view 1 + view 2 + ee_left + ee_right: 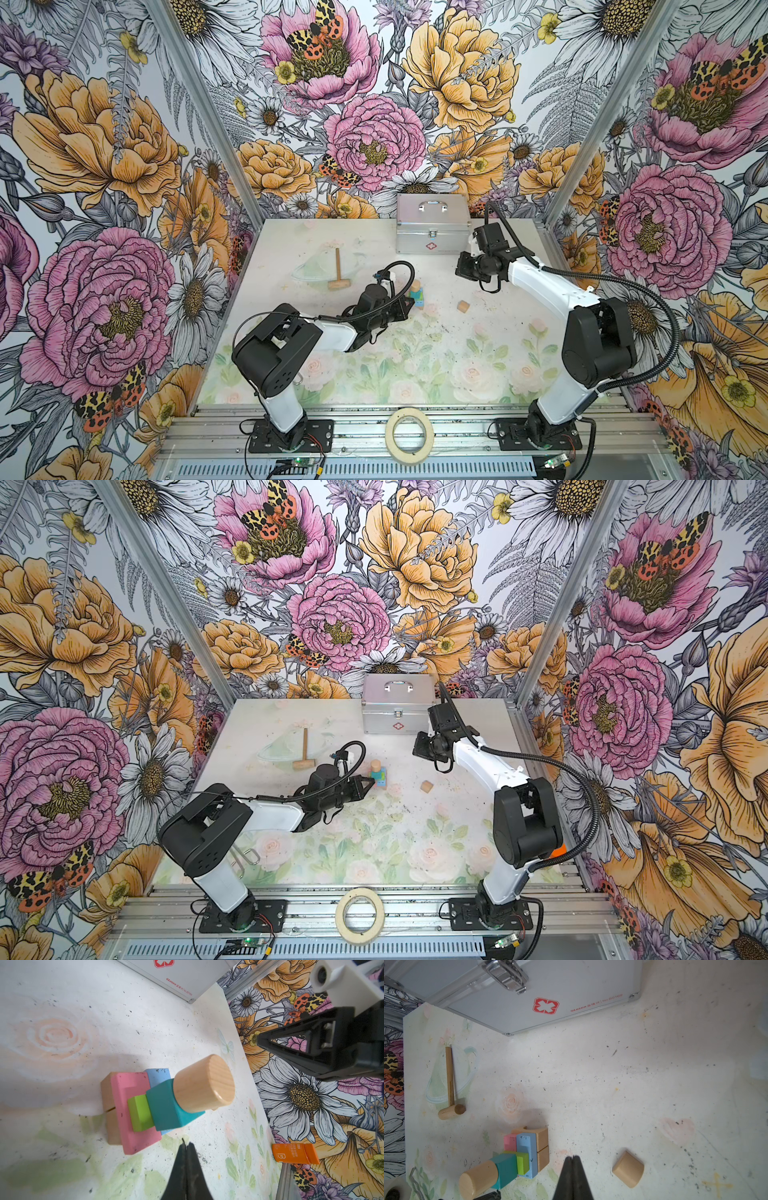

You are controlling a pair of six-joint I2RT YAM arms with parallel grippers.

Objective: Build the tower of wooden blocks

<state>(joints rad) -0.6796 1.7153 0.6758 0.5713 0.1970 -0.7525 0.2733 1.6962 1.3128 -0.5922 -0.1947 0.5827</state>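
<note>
The tower [415,293] [377,773] stands mid-table. Tan blocks form its base, with pink and light-blue bricks, a green block and a teal cube [166,1105] above them. A tan cylinder [204,1082] [477,1180] is topmost. One loose tan block [463,306] [426,786] [628,1169] lies to its right. My left gripper [411,306] [383,780] [185,1142] is shut and empty, its tips just beside the tower's base. My right gripper [463,268] [419,748] [572,1157] is shut and empty. It hangs above the table behind and to the right of the tower.
A silver case [432,228] [397,708] [529,1001] stands at the back. A T-shaped wooden stick piece [338,270] [304,750] [450,1082] lies left of the tower. An orange bottle [295,1153] sits at the right edge. A tape roll [409,434] rests on the front rail.
</note>
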